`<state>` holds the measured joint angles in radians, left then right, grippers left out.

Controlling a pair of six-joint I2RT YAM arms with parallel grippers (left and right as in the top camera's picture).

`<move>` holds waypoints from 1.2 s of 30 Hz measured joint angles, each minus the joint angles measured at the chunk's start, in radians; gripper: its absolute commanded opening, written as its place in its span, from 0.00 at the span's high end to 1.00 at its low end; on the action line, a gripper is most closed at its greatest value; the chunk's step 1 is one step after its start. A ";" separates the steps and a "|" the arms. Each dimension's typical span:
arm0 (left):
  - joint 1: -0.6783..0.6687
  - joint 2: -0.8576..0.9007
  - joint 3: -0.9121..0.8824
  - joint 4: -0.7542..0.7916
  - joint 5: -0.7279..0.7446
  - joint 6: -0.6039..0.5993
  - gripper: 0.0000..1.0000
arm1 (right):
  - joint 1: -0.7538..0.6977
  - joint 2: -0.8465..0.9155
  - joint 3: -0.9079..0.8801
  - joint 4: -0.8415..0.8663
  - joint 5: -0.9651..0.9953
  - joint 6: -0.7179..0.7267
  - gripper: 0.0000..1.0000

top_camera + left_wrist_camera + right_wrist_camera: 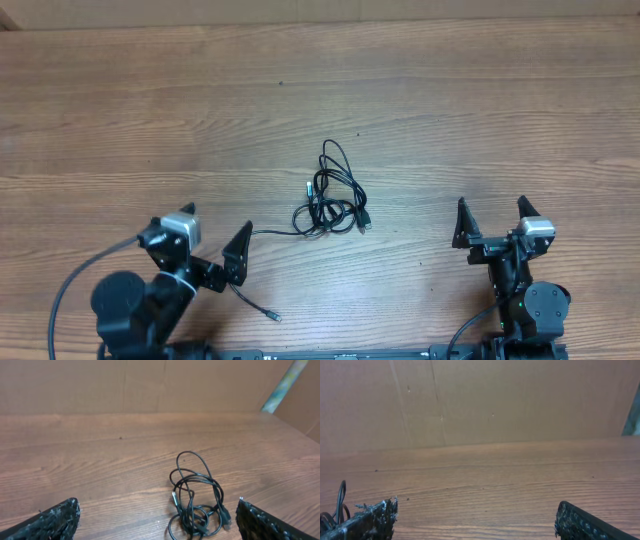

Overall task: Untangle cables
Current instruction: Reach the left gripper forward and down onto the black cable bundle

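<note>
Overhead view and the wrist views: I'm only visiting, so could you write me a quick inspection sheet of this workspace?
Surface: wooden table, bare apart from the cords.
Job's things: thin black cables lie looped together mid-table. One strand runs left past a finger of the left tool, and its plug end lies near the front edge.
Clutter: nothing seen.
Tools: left tool and right tool are both open and hold nothing. Neither reaches the bundle.
Cables: thick arm cables trail from each robot base, apart from the bundle.
Surroundings: brown cardboard wall behind the table.
</note>
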<state>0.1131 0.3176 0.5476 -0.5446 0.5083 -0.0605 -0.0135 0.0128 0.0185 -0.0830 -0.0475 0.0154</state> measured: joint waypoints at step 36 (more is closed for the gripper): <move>-0.444 0.747 0.395 -0.277 -0.206 0.053 0.00 | 0.000 0.000 0.000 0.000 0.000 0.000 0.00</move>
<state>-0.3305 1.0645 0.9428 -0.8211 0.3027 -0.0074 -0.0135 0.0128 0.0185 -0.0834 -0.0475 0.0151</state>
